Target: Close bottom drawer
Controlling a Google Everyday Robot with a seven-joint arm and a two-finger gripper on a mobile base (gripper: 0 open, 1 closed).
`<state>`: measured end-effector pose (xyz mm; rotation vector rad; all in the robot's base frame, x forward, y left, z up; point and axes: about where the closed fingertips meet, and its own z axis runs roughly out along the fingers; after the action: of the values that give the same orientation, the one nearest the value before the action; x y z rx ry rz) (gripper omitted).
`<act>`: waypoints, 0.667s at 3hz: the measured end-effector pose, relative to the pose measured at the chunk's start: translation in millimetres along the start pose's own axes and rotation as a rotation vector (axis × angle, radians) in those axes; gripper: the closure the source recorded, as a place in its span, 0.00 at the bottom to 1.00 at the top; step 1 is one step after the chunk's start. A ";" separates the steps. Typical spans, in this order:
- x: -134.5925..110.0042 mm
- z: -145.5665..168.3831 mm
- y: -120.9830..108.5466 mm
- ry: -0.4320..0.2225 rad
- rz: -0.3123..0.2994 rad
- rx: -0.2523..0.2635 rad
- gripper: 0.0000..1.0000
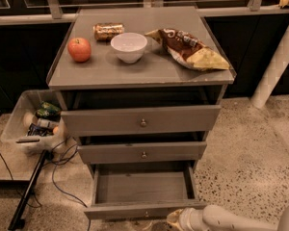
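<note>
The bottom drawer (142, 189) of the grey cabinet stands pulled out, its shallow grey box empty and its slim front panel (135, 211) near the lower edge of the camera view. The small round knob on that panel barely shows at the frame's bottom. My gripper (176, 220) sits at the lower right, just in front of the panel's right end, at the tip of my white arm (231, 219). The middle drawer (142, 153) and the tall top drawer (140, 121) are shut.
On the cabinet top (101, 71) lie an apple (79, 49), a white bowl (128, 46), a gold can (108, 31) and a chip bag (188, 48). A clear bin (36, 124) with items and a black cable (58, 177) sit on the floor to the left. A white post (277, 61) stands to the right.
</note>
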<state>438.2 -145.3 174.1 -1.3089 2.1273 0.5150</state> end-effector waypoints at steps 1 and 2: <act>0.0 0.0 0.0 0.000 0.000 0.000 0.34; 0.0 0.0 0.0 0.000 0.000 0.000 0.12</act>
<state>438.2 -145.2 174.1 -1.3090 2.1273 0.5151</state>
